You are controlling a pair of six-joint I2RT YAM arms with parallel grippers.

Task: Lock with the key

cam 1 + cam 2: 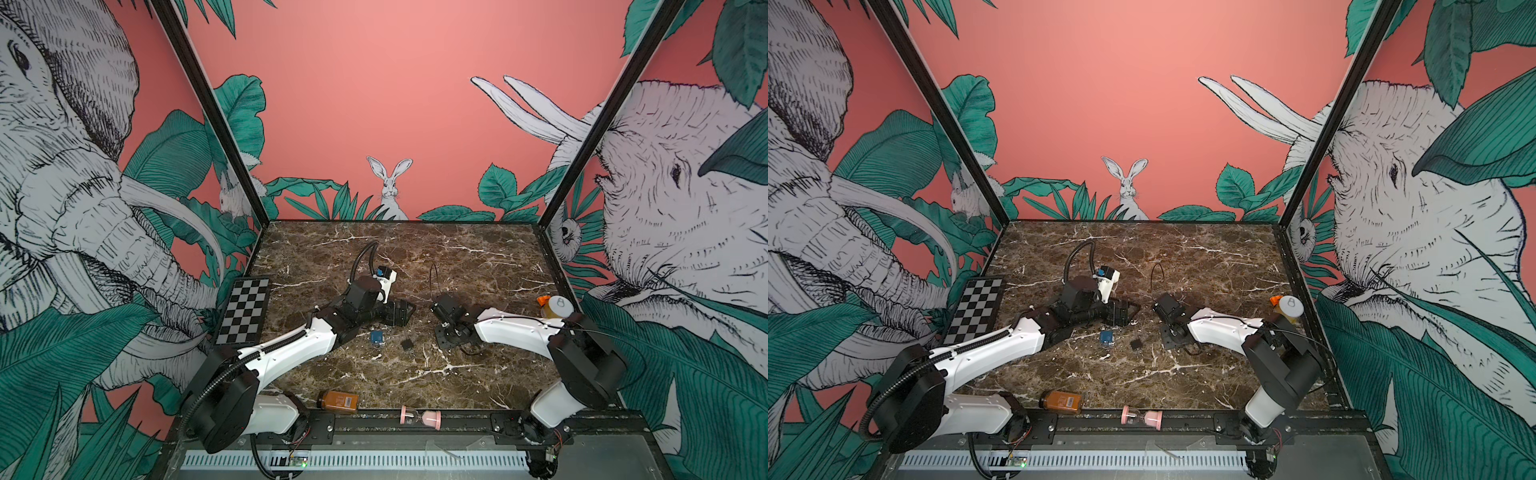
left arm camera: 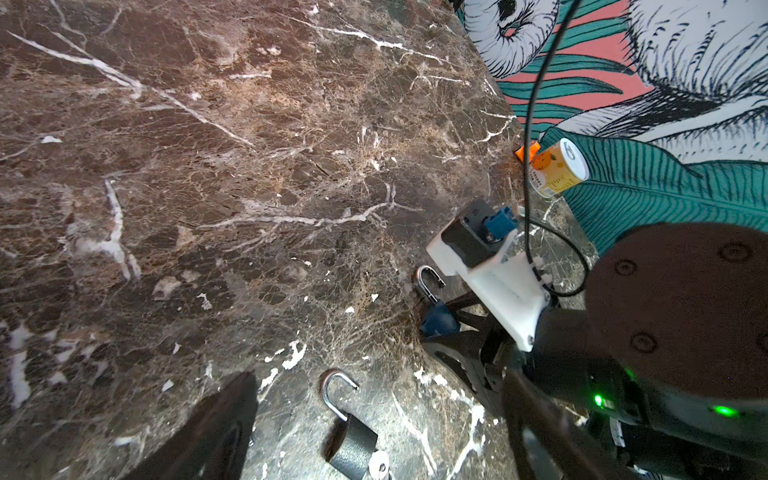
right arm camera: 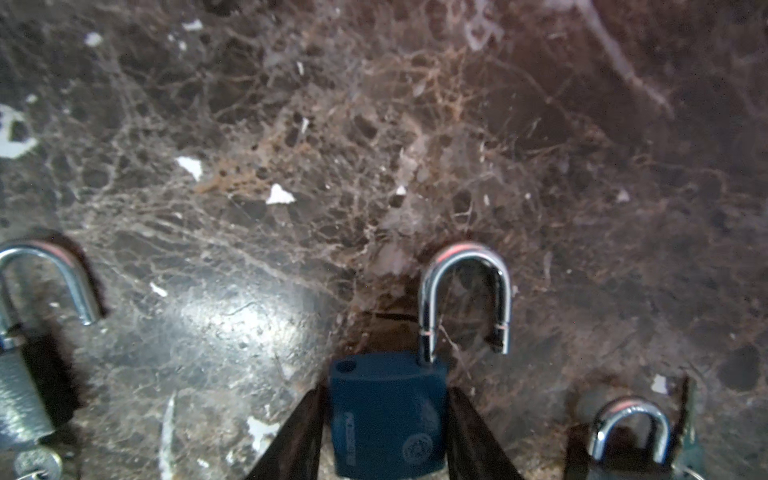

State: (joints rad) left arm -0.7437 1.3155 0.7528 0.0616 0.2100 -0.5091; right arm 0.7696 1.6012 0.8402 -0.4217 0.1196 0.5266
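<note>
On the tabletop (image 1: 457, 257), right gripper (image 3: 386, 392) clasps the unlatched padlock (image 3: 388, 419); left gripper (image 1: 409, 311), wide and empty, needs the key (image 2: 379, 464).

Bare marble (image 3: 374, 124) beyond blue padlock (image 3: 388, 415); grey-sided padlock (image 3: 20, 395) and dark padlock (image 3: 623, 461) close on its flanks.

- Both top views look from high above the front edge, down and forward over the whole brown marble tabletop (image 1: 478, 257) to the pink painted back wall (image 1: 395, 104). They share nearly everything.
- The left wrist camera sits low, facing across the tabletop (image 2: 249, 166) toward the right side wall.
- The right wrist camera hangs very close over a blue padlock with a silver U-shaped shackle (image 3: 386, 415). The left wrist view also shows that blue padlock (image 2: 438, 322).
</note>
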